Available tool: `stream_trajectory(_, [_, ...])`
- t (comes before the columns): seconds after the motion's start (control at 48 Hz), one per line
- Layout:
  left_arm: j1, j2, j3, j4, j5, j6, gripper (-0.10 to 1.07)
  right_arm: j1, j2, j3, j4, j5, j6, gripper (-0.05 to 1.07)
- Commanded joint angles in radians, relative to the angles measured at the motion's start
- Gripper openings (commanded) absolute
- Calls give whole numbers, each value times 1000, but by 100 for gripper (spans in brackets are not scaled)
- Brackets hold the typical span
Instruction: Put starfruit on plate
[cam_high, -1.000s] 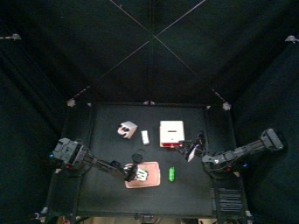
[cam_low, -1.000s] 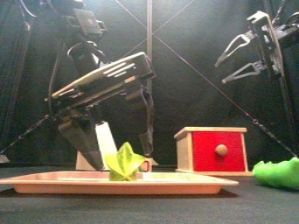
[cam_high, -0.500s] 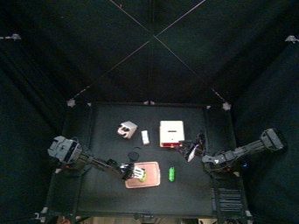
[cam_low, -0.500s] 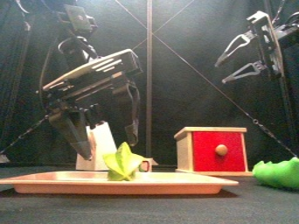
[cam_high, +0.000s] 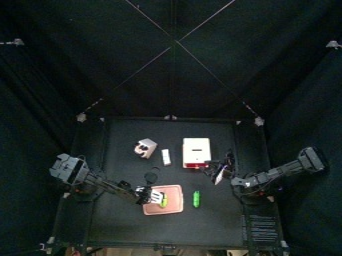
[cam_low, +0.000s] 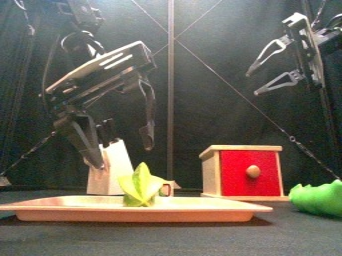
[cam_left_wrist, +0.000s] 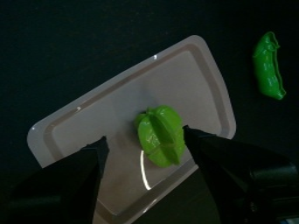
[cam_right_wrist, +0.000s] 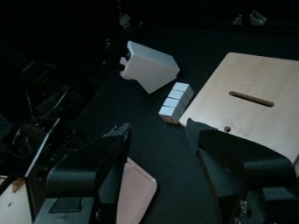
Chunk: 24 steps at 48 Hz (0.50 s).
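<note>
Starfruit (cam_left_wrist: 159, 136) is lying on plate (cam_left_wrist: 117, 122), clear of its rims; left gripper (cam_low: 114, 140) is hovering above, jaws wide. Right gripper (cam_low: 274, 70) is hanging raised, jaws wide.

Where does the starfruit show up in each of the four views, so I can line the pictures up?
Top view: starfruit on the plate, low left of middle.
Front view: starfruit upright on the plate, below the open left gripper.
Left wrist view: starfruit at picture centre, on the plate.
Right wrist view: not visible.
Shared landmark: the pink plate; its corner shows in the right wrist view.
</note>
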Motion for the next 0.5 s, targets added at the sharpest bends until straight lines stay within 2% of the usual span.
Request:
stream_trajectory(0.0, [2,-21,-12,8,-9,-20,102,-3,-2,-9,-3,3,-3,87])
stream_trajectory(0.479, [-3,-18,-12,9,-15,-17,102,5,0,-8,0,3,0,87])
